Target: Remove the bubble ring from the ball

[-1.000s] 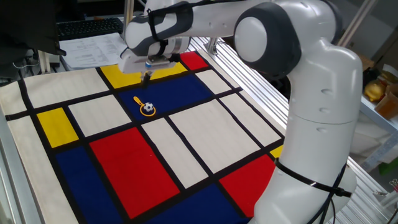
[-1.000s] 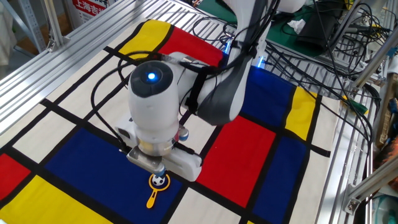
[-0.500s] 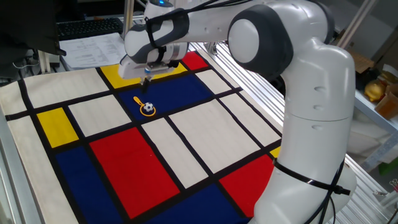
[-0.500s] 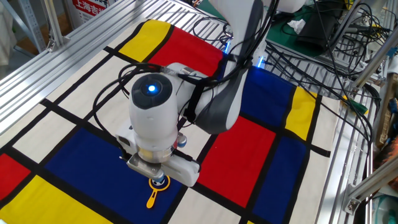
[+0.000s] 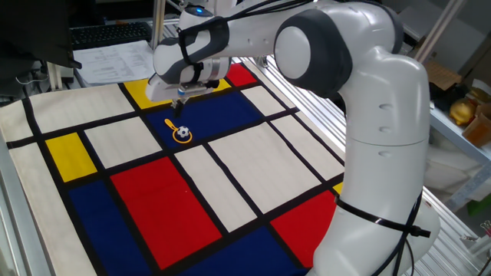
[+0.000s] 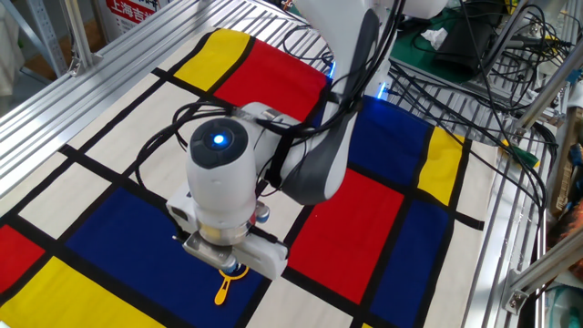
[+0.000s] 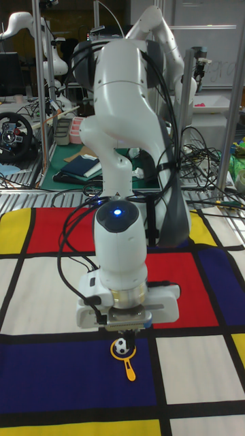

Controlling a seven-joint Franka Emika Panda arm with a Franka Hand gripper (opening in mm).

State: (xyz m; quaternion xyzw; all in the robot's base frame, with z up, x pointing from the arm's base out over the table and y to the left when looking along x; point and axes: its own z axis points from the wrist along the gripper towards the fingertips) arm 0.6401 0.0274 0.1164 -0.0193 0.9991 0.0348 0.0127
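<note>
The bubble ring is a small orange-yellow loop with a short handle, lying flat on a blue patch of the cloth. The ball, white with black patches, sits inside the loop. In the tall fixed view the ball rests in the bubble ring, whose handle points toward the camera. My gripper hangs just above the ring, over its handle side, fingers close together and holding nothing. In another fixed view my gripper hides the ball, and only the handle and part of the loop of the bubble ring show.
A cloth of red, blue, yellow and white rectangles covers the table. Metal rails run along its edges. Cables lie beyond the far edge. Papers and a keyboard sit behind the table.
My gripper has come down a little toward the bubble ring. The ring and the ball have not moved.
</note>
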